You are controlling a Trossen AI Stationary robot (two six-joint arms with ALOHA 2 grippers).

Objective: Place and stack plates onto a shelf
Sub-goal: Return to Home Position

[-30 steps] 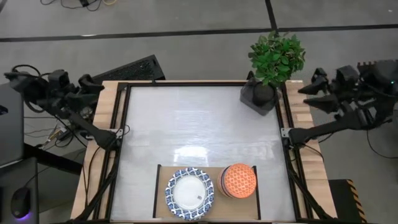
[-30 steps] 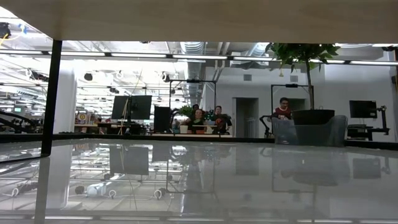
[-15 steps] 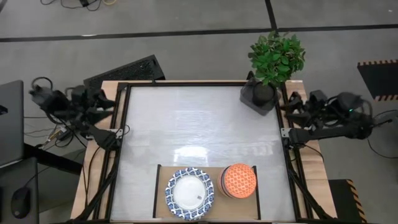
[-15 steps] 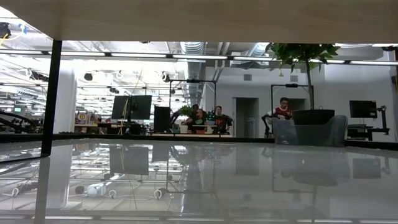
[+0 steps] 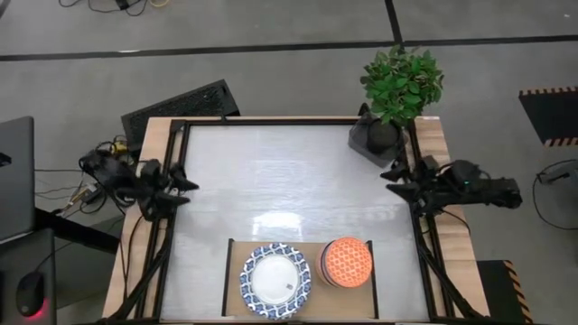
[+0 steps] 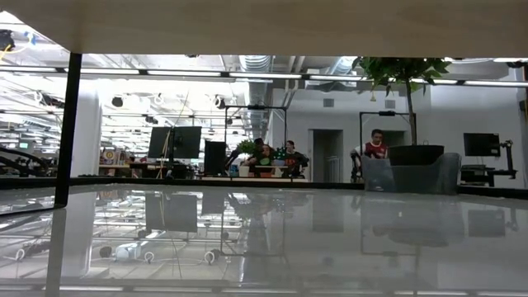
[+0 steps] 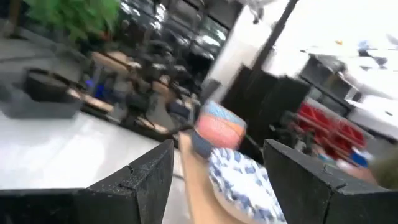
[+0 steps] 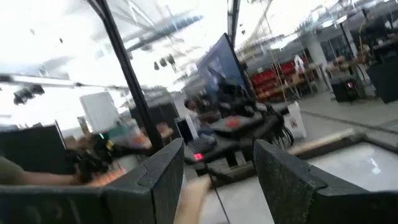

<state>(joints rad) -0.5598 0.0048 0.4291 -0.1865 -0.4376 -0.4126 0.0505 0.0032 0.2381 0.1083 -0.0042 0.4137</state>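
Left gripper [image 5: 179, 179]: jaws parted, holding nothing. Right gripper [image 5: 395, 179]: jaws parted too, empty. Each sits at a side edge of the desk [image 5: 289, 171], pointing inward at the other, arms still coming down.

Plates [image 5: 275, 281] lie piled on the left half of the shelf [image 5: 233, 255], an orange bowl [image 5: 348, 262] on its right half; number in the pile cannot be told.

Shelf's long axis runs left to right along the desk edge opposite the potted plant [image 5: 400, 86], well apart from both grippers. Plates nearer the left arm.

Judgement: stacking looks done; only parking the arms remains.

Blue-and-white patterned plates [image 5: 275, 282], orange bowl [image 5: 348, 262], light-wood shelf [image 5: 235, 254]
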